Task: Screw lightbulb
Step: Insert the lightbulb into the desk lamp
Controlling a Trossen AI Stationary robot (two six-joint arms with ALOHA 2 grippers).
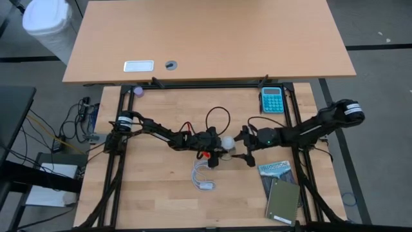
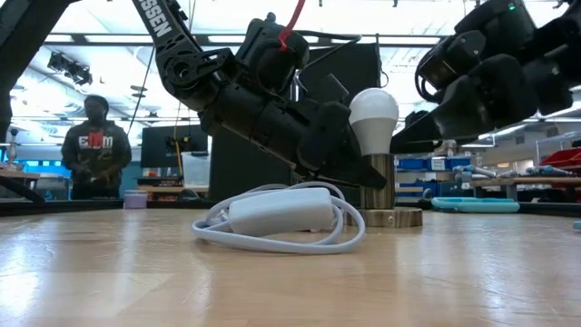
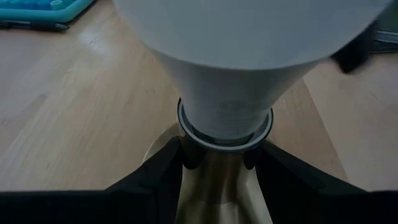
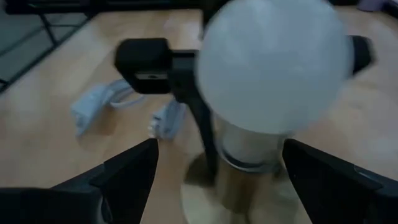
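at mid-worktop (image 1: 161,193) i see the lightbulb (image 2: 373,111) standing in its brass-coloured socket (image 2: 378,186), globe up, screw base down and hidden inside the socket — its long axis is vertical. my left pincer (image 3: 217,163) is partly closed, its dark fingers clamped on the socket neck just under the bulb's collar; i judge this is to stop the socket turning. my right pincer (image 4: 217,186) stands wide open and holds nothing, one finger on each side of the globe without touching it, likely placed to close on it and twist. a coiled white cord (image 2: 277,218) with its switch lies on the worktop just beside the socket.
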